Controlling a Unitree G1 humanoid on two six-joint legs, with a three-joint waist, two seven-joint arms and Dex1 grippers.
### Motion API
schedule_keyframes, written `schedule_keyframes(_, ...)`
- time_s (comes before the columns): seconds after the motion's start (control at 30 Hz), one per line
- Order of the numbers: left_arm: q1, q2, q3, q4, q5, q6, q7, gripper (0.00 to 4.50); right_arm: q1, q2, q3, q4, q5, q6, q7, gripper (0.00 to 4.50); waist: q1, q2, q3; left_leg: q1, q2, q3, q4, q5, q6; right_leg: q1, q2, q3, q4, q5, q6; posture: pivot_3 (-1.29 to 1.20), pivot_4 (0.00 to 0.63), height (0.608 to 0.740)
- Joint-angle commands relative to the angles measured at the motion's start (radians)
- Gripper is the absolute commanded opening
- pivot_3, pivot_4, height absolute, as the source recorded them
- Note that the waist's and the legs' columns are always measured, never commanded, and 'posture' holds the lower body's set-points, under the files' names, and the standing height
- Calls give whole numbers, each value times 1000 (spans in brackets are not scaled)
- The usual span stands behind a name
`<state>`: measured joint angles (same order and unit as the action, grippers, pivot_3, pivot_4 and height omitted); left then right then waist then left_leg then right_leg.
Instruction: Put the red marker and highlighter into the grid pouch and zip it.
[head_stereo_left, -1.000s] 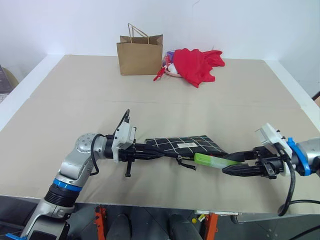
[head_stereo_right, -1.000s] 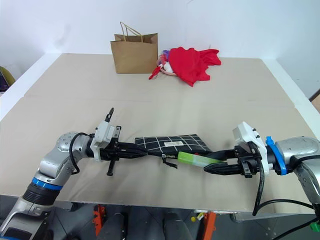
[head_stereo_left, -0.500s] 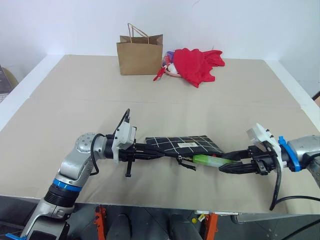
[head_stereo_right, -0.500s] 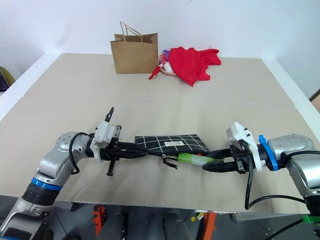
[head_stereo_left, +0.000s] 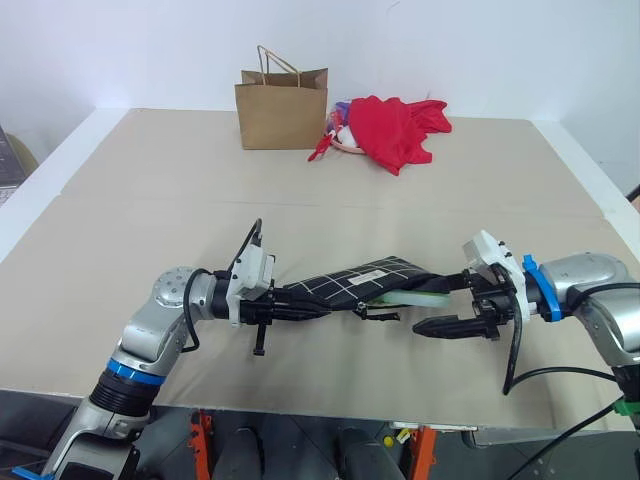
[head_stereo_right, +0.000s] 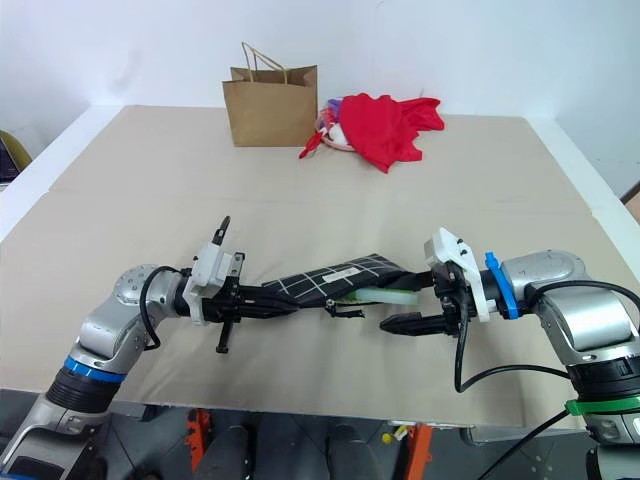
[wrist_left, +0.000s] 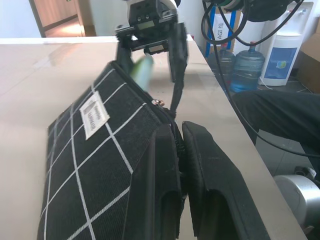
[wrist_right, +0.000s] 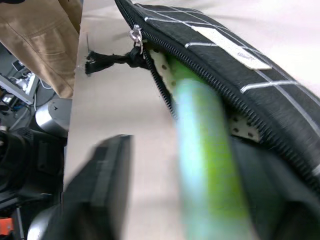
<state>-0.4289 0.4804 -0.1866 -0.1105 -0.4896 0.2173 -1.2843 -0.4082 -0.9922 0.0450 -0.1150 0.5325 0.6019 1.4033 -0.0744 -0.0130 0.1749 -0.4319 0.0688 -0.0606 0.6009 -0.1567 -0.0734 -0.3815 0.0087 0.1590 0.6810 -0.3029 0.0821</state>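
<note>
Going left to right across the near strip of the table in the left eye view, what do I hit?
Left gripper, shut on the grid pouch's end → grid pouch → highlighter poking out of the pouch's open mouth → right gripper, fingers spread apart.

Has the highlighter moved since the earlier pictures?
Yes. The highlighter has gone leftward, toward the left gripper, into the grid pouch; the paper bag has stayed put.

One grid pouch (head_stereo_left: 370, 281), one highlighter (head_stereo_left: 415, 297), one paper bag (head_stereo_left: 281, 109), one red cloth heap (head_stereo_left: 395, 128).
</note>
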Motion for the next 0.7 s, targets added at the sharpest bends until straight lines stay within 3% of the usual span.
schedule_keyframes(0.03,0,-4,16,-39,-21,-1,4,0,-1,-6,-28,-39,22,-5,14,4480,0,0,0,0,0,0,0,0,0,0,0,0,0,0,0,0,150,740)
schedule_keyframes(0.23,-6,-2,19,-26,-21,-7,4,0,78,-53,-102,-94,85,24,48,4480,1,0,0,0,0,0,0,0,0,0,0,0,0,0,0,0,150,740)
schedule_keyframes(0.4,-16,9,39,-3,-38,4,-11,0,185,-78,-222,-173,132,-73,115,4480,4,0,0,0,0,0,0,0,0,0,0,0,0,0,0,0,150,740)
schedule_keyframes(0.7,-47,5,55,-31,-108,96,-3,0,114,202,-106,-190,-48,-512,7,4480,-5,-2,1,1,0,0,1,2,-2,1,0,0,1,2,0,0,150,740)
